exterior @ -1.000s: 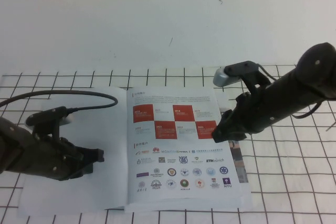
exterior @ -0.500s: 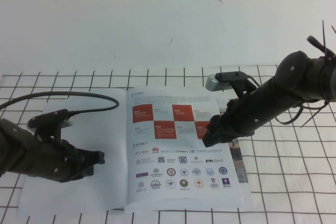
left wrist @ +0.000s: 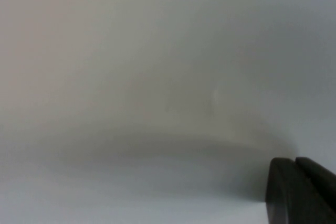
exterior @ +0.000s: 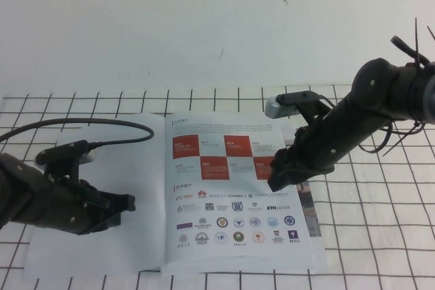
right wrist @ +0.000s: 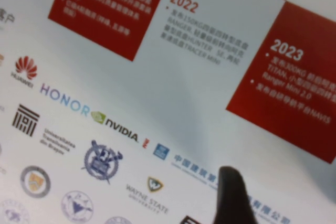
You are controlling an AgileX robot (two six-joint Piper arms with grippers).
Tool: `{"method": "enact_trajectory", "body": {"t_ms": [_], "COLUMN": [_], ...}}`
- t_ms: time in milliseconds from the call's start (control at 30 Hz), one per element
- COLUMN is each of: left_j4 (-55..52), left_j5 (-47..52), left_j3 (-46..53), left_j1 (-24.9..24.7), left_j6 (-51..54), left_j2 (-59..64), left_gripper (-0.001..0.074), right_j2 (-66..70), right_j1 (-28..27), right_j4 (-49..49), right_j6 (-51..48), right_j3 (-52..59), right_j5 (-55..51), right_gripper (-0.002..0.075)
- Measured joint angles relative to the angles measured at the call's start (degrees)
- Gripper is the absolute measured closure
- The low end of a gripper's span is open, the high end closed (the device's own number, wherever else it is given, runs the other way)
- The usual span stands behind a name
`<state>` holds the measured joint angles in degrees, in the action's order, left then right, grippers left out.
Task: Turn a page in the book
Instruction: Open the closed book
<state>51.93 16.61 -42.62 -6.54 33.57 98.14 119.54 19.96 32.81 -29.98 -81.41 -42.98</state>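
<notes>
While left tool (exterior: 126,203) rests on matte paper, right tool (exterior: 279,178) touches glossy page (exterior: 231,188)

Over the last second the right gripper (exterior: 280,180) swung left from the right edge of the page (exterior: 231,188) in over the red squares, then eased back a little to the right. It ended low over the last red square in the lower row. The right arm (exterior: 353,123) drew in left and tilted steeper.
</notes>
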Motion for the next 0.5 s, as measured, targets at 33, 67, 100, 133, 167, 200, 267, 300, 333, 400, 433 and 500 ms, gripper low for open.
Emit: {"method": "enact_trajectory", "body": {"t_ms": [33, 67, 100, 133, 167, 200, 267, 300, 333, 400, 433, 500], "left_j4": [0.00, 0.00, 0.00, 0.00, 0.00, 0.00, 0.26, 0.65, 0.77, 1.01, 1.01, 1.01], "left_j5": [-0.10, -0.10, -0.23, -0.22, -0.22, -0.25, -0.35, -0.35, -0.35, -0.47, -0.47, -0.47], "left_j3": [0.00, 0.00, 0.00, 0.00, 0.00, 0.00, 0.00, 0.00, 0.00, 0.00, 0.00, 0.00], "left_j1": [0.00, 0.00, 0.00, 0.00, 0.00, 0.00, 0.00, 0.00, 0.00, 0.00, 0.00, 0.00], "left_j6": [0.00, 0.00, 0.00, 0.00, 0.00, 0.00, 0.12, 0.25, 0.25, 0.34, 0.48, 0.61], "left_j2": [0.00, 0.00, 0.00, 0.00, 0.00, 0.00, 0.09, 0.09, 0.09, 0.13, 0.22, 0.22], "left_gripper": [0.0737, 0.0737, 0.0737, 0.0737, 0.0737, 0.0737, 0.0737, 0.0737, 0.0737, 0.0737, 0.0737, 0.0737], "right_j2": [0.18, 0.29, 0.45, 0.45, 0.45, 0.61, 1.05, 1.64, 2.20, 2.59, 2.70, 2.81], "right_j1": [0.00, 0.00, 0.00, 0.00, 0.00, 0.00, 0.00, 0.00, 0.00, -0.11, -0.11, -0.11], "right_j4": [-0.68, -1.49, -2.07, -2.33, -2.49, -2.61, -2.87, -2.87, -3.04, -2.78, -2.69, -2.69], "right_j6": [0.52, 0.97, 1.20, 1.38, 1.66, 2.12, 3.01, 3.29, 3.40, 3.73, 4.05, 4.32], "right_j3": [-0.64, -1.41, -2.05, -2.35, -2.66, -2.94, -3.06, -3.06, -3.17, -3.47, -3.63, -3.73], "right_j5": [-0.77, -1.68, -2.46, -2.93, -3.14, -3.10, -3.22, -3.31, -3.50, -3.75, -3.84, -3.97], "right_gripper": [0.0314, 0.0313, 0.0313, 0.0313, 0.0313, 0.0313, 0.0312, 0.0312, 0.0313, 0.0313, 0.0313, 0.0313]}}
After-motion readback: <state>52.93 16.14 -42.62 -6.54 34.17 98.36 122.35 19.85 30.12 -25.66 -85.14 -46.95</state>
